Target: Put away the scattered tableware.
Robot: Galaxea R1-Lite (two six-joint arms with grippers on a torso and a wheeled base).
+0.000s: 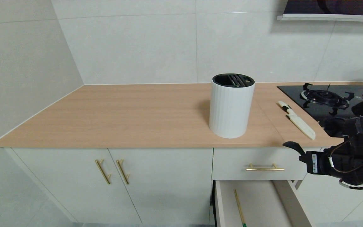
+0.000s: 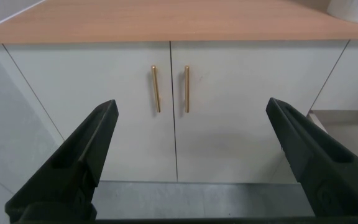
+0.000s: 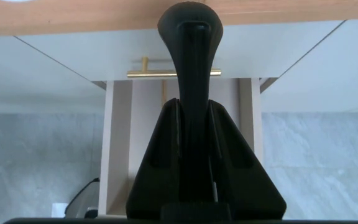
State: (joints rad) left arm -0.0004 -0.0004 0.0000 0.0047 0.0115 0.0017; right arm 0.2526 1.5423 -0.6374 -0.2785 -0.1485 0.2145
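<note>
A white knife [image 1: 296, 120] with a black band on its handle lies on the wooden counter [image 1: 131, 116], beside the stove. Left of it stands a white ribbed utensil holder [image 1: 231, 107] with a slotted black top. Under the counter the lower drawer [image 1: 282, 201] is pulled out, and a pair of chopsticks [image 1: 239, 206] lies inside. My right gripper [image 1: 290, 145] hangs nearly shut on a black object in front of the counter edge, just below the knife and above the open drawer [image 3: 120, 143]; its fingers [image 3: 188, 25] are pressed against the object. My left gripper [image 2: 191, 109] is open, low in front of the cabinet doors.
A black gas stove [image 1: 326, 97] fills the counter's right end. The shut upper drawer has a brass handle [image 1: 265, 168]. Two cabinet doors with brass handles [image 2: 169, 90] are at the left. The tiled wall [image 1: 131, 44] closes the back and left side.
</note>
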